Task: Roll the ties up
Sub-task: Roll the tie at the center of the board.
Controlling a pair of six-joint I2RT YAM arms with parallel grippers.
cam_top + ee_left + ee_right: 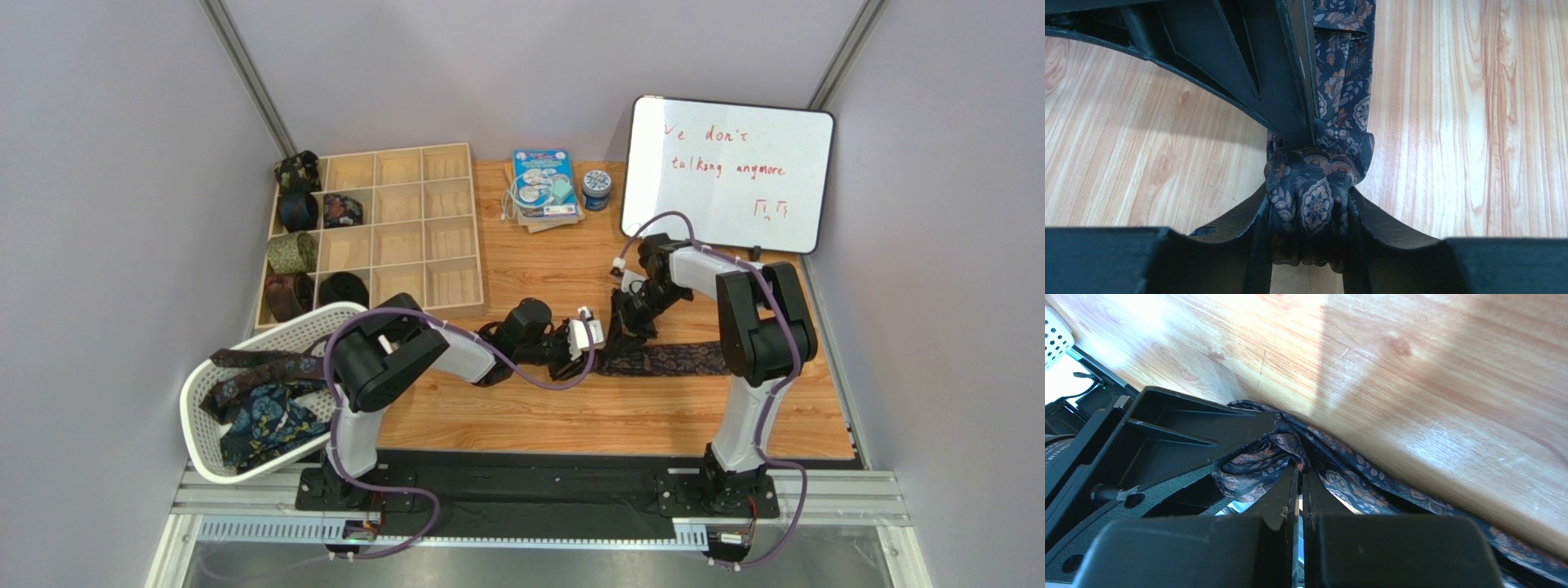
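A navy paisley tie [669,360] lies flat on the wooden table, running right from where my grippers meet. My left gripper [584,353] is partly open around the bunched, partly coiled end of this tie [1310,199]; the flat strip [1346,73] leads away from it. My right gripper [633,326] comes down right beside the coil, jaws closed to a thin slit with tie fabric [1260,468] gathered at the tips [1300,468]. Its black finger [1247,73] touches the coil in the left wrist view. Several rolled ties [298,211] sit in the organizer's left cells.
A wooden grid organizer [405,227] stands at the back left. A white mesh basket [209,423] at the near left holds loose ties [264,414]. A whiteboard [726,172], a stack of packets [543,186] and a small jar [596,188] stand at the back.
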